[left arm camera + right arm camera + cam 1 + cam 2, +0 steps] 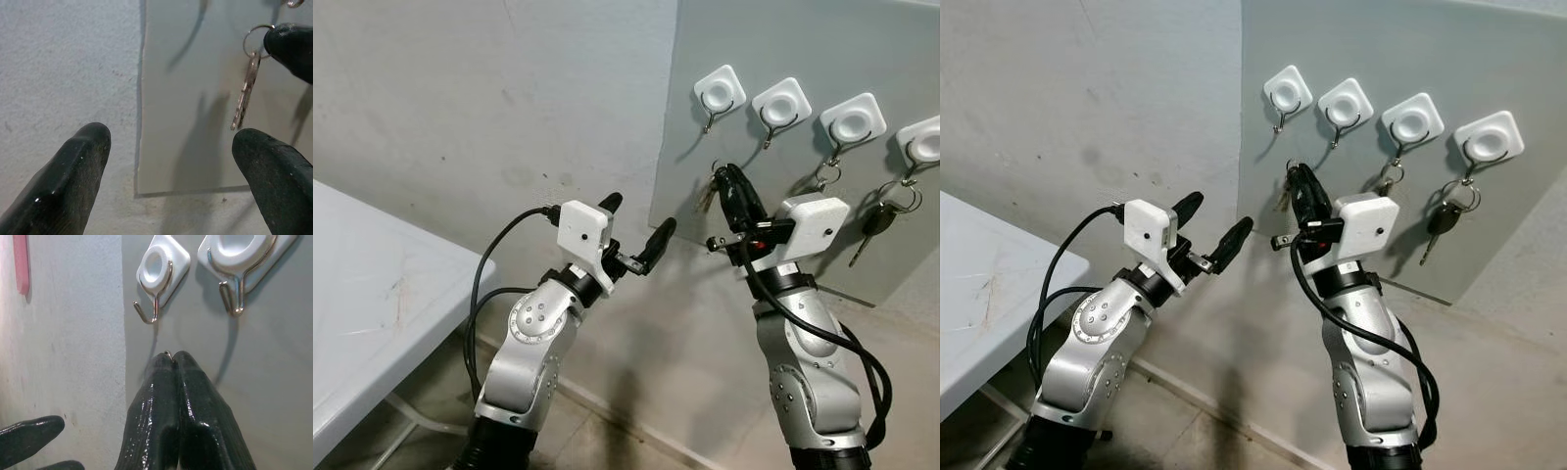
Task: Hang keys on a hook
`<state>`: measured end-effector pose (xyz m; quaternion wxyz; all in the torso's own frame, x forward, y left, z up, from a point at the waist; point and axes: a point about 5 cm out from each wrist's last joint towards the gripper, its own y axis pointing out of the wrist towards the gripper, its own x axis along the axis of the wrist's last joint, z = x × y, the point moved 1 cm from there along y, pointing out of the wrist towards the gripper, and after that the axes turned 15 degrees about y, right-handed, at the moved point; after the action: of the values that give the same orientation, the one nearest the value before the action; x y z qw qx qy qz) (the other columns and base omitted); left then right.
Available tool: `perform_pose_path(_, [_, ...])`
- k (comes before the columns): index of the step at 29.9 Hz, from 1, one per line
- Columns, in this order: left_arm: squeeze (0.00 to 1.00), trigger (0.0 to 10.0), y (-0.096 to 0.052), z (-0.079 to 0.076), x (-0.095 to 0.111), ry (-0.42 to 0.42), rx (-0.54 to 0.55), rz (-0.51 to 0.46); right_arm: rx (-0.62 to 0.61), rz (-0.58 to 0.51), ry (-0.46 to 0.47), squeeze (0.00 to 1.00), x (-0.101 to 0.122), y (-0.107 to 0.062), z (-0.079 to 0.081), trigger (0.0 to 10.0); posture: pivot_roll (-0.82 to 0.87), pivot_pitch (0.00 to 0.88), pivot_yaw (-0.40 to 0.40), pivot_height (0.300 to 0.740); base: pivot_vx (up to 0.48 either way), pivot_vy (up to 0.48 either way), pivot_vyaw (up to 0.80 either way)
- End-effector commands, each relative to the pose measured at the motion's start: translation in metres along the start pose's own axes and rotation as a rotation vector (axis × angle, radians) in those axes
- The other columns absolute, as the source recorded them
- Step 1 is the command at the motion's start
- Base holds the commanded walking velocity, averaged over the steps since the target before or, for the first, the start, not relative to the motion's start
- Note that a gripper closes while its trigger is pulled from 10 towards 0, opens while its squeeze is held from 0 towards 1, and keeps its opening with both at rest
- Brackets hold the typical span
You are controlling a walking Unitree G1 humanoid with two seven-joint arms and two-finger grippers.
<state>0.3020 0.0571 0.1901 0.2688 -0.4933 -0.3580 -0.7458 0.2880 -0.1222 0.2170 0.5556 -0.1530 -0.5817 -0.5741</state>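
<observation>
The right pincer (729, 181) is pressed shut, its two black fingers flat against each other, and it pinches the split ring of a small key (244, 93) at its very tip. It stands in the centre right of the head view, raised against the grey panel (803, 39), just below the leftmost hook (152, 308). In the right wrist view a sliver of ring shows between the fingertips, with that hook's bent wire a little above and apart from them.

The key hangs straight down from its ring, a thin silver blade seen nearly edge-on in the upper right of the left wrist view, close in front of the panel.

The left pincer (636, 230) is held wide, fingers well apart, gripping nothing. It sits in the middle of the head view, beside the panel's left edge and lower than the right one.

Four white square hooks run in a row across the top of the panel. The third (852, 122) carries a ring, and the fourth (922, 142) holds a black-headed key (873, 223). A white surface (372, 313) fills the lower left.
</observation>
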Motion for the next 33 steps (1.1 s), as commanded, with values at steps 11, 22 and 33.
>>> perform_pose_path(11, [0.0,10.0,0.009,0.001,0.012,0.035,-0.061,-0.042,0.01,-0.09,0.014,0.0,0.024,-0.012,-0.001,10.0,-0.03,0.0,0.021,0.74,0.0,0.0,0.0])
perform_pose_path(22, [0.0,10.0,0.011,-0.005,0.016,0.038,-0.102,-0.06,-0.005,-0.151,0.054,0.0,0.035,-0.007,0.0,10.0,-0.03,0.0,0.021,0.74,0.0,0.0,0.0])
perform_pose_path(33, [0.0,10.0,0.011,-0.007,0.016,0.033,-0.11,-0.065,-0.003,-0.171,0.077,0.0,0.039,-0.003,0.001,10.0,-0.03,0.0,0.02,0.74,0.0,0.0,0.0])
